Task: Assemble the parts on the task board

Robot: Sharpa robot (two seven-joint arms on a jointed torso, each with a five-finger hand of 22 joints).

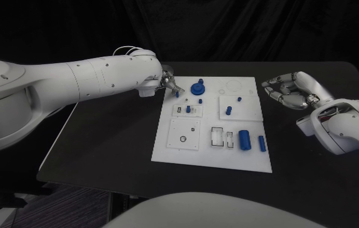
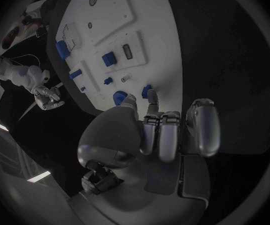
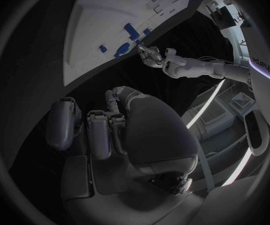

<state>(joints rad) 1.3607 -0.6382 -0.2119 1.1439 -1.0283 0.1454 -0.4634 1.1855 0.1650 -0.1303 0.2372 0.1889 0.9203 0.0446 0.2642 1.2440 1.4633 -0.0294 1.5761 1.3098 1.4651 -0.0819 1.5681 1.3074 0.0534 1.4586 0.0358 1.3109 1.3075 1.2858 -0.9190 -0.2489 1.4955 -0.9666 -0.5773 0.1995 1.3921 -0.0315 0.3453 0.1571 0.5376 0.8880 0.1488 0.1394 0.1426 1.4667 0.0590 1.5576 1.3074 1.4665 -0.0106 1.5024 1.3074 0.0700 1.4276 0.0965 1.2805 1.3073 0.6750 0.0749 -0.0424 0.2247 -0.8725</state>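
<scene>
While my left robot hand (image 1: 169, 84) hovers curled, holding nothing, beside the blue round plastic knob (image 1: 197, 88) on the white task board (image 1: 193, 163), a misaligned reach could topple it; right robot hand (image 1: 289, 91) idles curled.

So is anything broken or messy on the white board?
Nothing stands out. The task board lies flat on the table, its blue parts sit tidily, and nothing looks spilled or broken.
</scene>
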